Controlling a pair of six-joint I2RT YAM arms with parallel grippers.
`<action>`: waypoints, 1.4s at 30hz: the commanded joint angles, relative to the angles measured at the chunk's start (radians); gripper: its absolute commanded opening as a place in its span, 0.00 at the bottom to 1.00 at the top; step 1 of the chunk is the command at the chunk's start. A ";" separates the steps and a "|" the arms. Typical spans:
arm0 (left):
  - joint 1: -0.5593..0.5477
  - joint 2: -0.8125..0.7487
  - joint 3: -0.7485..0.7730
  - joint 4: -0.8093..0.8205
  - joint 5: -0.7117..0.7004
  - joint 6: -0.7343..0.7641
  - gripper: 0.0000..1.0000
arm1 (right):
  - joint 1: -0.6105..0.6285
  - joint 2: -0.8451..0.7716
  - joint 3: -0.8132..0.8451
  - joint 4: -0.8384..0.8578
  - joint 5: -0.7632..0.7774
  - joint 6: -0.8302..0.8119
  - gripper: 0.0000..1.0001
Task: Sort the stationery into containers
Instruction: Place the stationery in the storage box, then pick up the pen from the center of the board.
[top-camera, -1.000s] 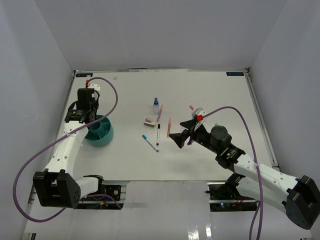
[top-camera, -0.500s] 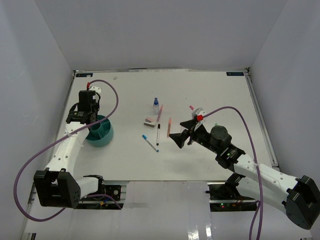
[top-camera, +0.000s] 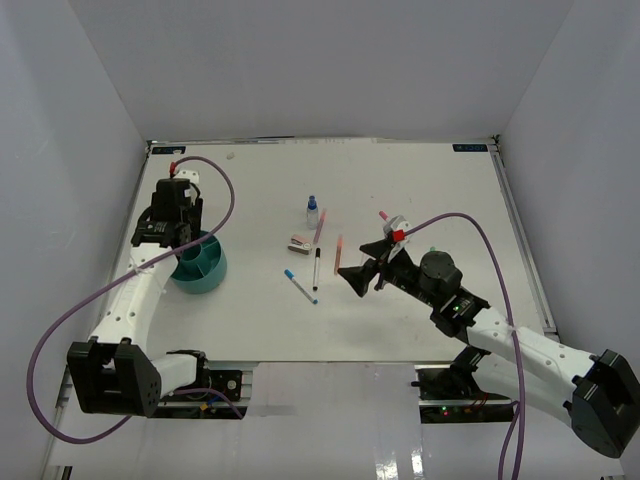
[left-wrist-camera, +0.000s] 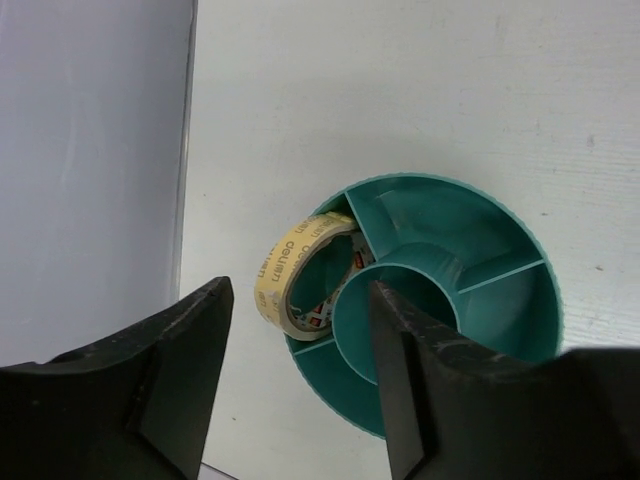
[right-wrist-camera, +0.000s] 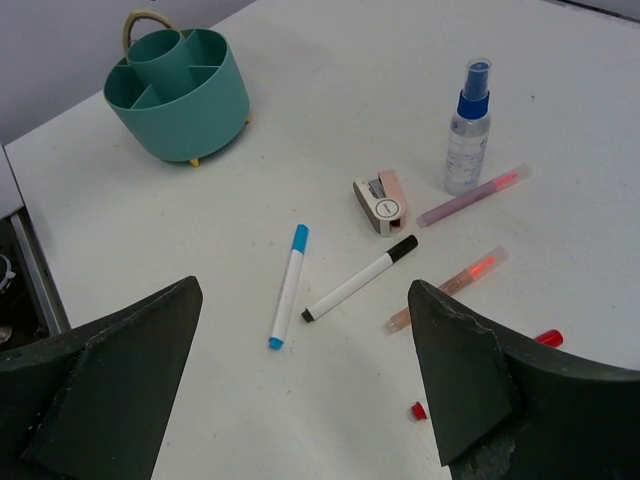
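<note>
The teal cup (top-camera: 202, 264) stands at the table's left and has a round centre well with outer compartments. A tan tape roll (left-wrist-camera: 300, 268) leans on edge in one outer compartment, half over the cup's rim (left-wrist-camera: 548, 300). My left gripper (left-wrist-camera: 300, 288) hangs open just above it, touching nothing. My right gripper (right-wrist-camera: 305, 287) is open and empty above the loose stationery: a blue marker (right-wrist-camera: 288, 285), a black marker (right-wrist-camera: 360, 278), a pink-white block (right-wrist-camera: 381, 203), a blue-capped bottle (right-wrist-camera: 467, 130), a purple pen (right-wrist-camera: 472, 196) and an orange pen (right-wrist-camera: 450, 288).
A white side wall (left-wrist-camera: 90, 150) rises close to the left of the cup. A small red cap (right-wrist-camera: 419, 410) and a red-tipped piece (right-wrist-camera: 548, 338) lie near my right gripper. The pens lie clustered at mid-table (top-camera: 318, 250).
My left gripper has opened and let go of the tape roll, which now rests in the cup. The right arm has not moved.
</note>
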 joint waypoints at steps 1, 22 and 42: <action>0.008 -0.058 0.076 0.008 0.028 -0.078 0.69 | 0.002 0.014 0.011 0.024 0.017 -0.007 0.90; -0.026 -0.141 -0.004 0.187 0.708 -0.494 0.98 | -0.275 0.359 0.252 -0.473 0.457 0.146 1.00; -0.118 -0.262 -0.282 0.347 0.638 -0.483 0.98 | -0.498 0.497 0.155 -0.532 0.480 0.298 0.84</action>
